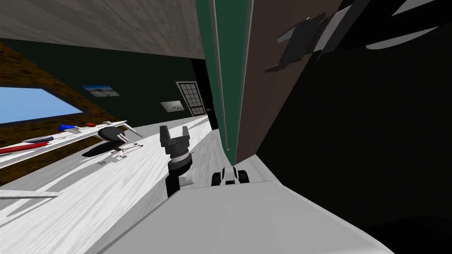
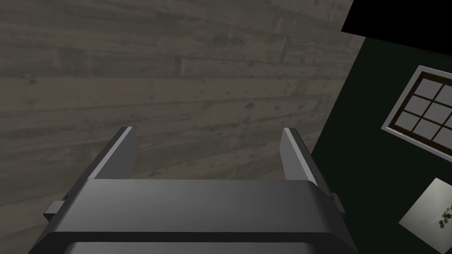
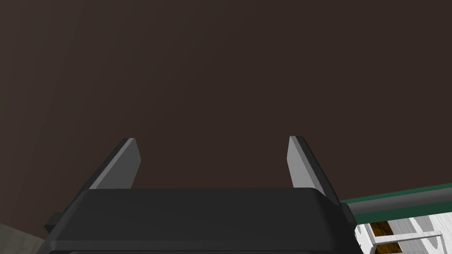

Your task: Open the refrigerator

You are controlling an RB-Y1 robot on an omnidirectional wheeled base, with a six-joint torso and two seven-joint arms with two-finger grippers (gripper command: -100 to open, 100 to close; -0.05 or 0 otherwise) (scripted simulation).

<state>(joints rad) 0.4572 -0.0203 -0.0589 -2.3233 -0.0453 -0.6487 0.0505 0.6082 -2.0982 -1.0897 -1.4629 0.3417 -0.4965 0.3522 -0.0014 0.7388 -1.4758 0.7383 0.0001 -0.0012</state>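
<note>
Fingers (image 3: pixel 123 165) of the right gripper (image 3: pixel 212 145) stand spread apart with nothing between them. They face a dark brown panel (image 3: pixel 220 70), a flat surface of one colour, and I cannot tell if the tips touch it or stay just in front of it. In the head view this panel (image 1: pixel 265 97) rises tall at the right of the middle, very near to me. A green strip (image 1: pixel 218 66) runs along its left edge, and a black area lies at its right. Whether the panel is a part of the refrigerator I cannot tell; I see no handle or door line on it. High on the panel there is a dark grey angular shape (image 1: pixel 293 44) that I cannot identify.

The left gripper (image 1: pixel 174 128) is held up left of the green strip, well apart from the panel. Its jaws are also spread and hold nothing, as the left wrist view (image 2: pixel 207 134) shows.

Farther to the left, on the pale floor (image 1: pixel 110 198), stands a black office chair (image 1: pixel 110 134). It is just beside a long white table (image 1: pixel 66 139), which carries a red thing (image 1: pixel 20 148) and a blue thing (image 1: pixel 66 127).
</note>
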